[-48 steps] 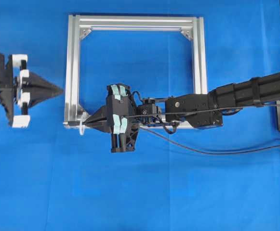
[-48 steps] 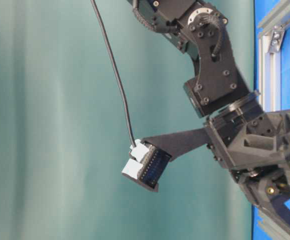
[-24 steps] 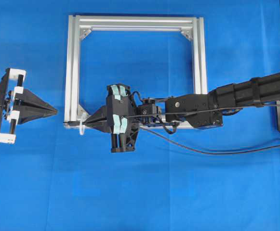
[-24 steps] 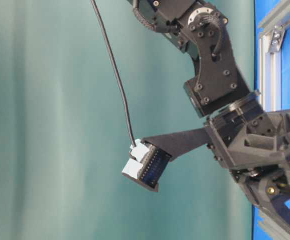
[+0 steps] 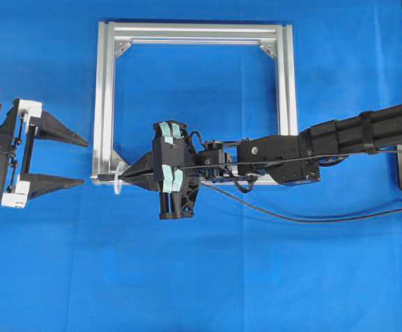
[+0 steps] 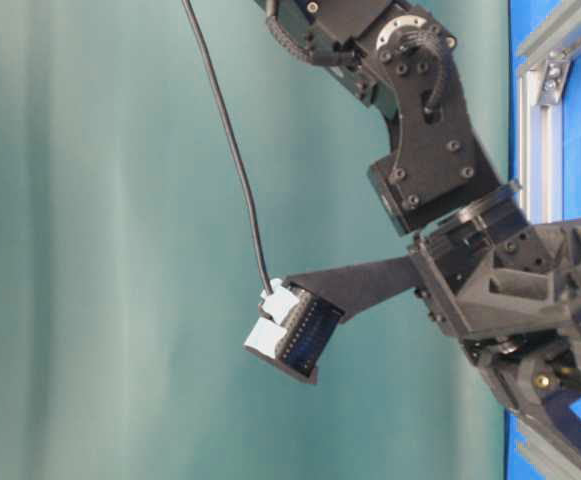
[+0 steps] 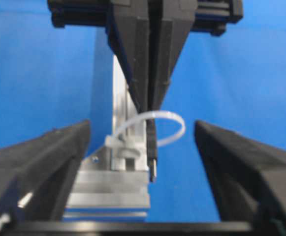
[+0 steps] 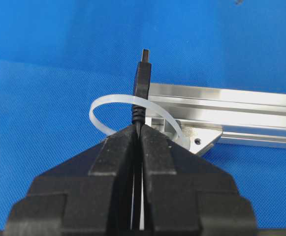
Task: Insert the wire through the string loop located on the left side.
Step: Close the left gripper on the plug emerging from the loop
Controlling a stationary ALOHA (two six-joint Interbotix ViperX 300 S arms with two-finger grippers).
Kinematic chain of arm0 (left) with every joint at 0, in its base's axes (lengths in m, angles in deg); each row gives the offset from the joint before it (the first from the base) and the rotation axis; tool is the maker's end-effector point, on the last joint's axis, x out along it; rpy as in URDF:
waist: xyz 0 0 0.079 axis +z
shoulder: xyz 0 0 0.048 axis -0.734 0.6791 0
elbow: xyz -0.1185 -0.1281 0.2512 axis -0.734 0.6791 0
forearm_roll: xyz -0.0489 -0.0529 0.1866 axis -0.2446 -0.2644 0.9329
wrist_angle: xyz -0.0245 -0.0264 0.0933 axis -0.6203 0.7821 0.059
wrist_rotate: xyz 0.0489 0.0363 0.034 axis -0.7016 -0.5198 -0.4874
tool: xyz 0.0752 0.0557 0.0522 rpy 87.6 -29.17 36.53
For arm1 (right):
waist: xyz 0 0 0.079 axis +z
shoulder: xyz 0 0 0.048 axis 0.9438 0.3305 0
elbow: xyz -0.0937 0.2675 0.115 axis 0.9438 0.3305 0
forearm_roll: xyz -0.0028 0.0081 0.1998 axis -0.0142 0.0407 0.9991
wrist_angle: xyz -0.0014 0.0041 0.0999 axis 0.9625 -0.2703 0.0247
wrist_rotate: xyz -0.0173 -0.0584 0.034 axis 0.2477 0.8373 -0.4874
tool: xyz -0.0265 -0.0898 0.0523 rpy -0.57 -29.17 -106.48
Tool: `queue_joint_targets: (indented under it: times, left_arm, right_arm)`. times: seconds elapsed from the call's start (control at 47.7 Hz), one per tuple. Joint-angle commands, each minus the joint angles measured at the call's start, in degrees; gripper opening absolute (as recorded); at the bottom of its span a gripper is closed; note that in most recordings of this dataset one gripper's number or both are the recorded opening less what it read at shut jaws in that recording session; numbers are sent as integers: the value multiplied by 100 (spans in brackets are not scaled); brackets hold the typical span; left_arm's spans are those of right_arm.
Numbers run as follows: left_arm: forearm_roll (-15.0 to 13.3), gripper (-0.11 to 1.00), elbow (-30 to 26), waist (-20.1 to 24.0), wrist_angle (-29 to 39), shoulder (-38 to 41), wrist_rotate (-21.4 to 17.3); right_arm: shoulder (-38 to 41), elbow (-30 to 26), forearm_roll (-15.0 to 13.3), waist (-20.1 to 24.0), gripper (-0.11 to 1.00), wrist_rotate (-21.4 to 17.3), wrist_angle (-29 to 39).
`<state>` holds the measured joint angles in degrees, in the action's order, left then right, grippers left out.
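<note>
Right wrist view: thin black wire (image 8: 142, 81) threaded through translucent whitish string loop (image 8: 114, 104).
Right gripper (image 8: 139, 135) clenched on wire; left gripper (image 5: 81, 162) released.

Silver aluminium frame (image 5: 104, 104) flat on blue cloth (image 5: 207, 277); teal backdrop (image 6: 100, 240) behind.

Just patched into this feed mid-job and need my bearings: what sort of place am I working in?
Most likely a robotics lab test bench rather than a workshop or home. A plain blue cloth-covered tabletop carries only a square silver aluminium frame fitted with a small whitish string loop, a purpose-built threading fixture for the two black robot arms.
</note>
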<state>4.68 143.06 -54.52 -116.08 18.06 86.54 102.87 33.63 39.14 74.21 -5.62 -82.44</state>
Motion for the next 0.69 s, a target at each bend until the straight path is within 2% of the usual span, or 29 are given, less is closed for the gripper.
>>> queue_joint_targets:
  times: [0.0, 0.356, 0.671]
  left_arm:
    - [18, 90, -105, -18, -18, -35, 0]
    - [18, 91, -308, -18, -18, 334, 0]
    - [18, 90, -624, -114, -202, 1529, 9]
  right_arm:
    - [-105, -123, 0, -9, -4, -9, -9]
    - [-105, -123, 9, -18, -4, -9, -18]
    - [-105, -105, 0, -18, -4, -9, -9]
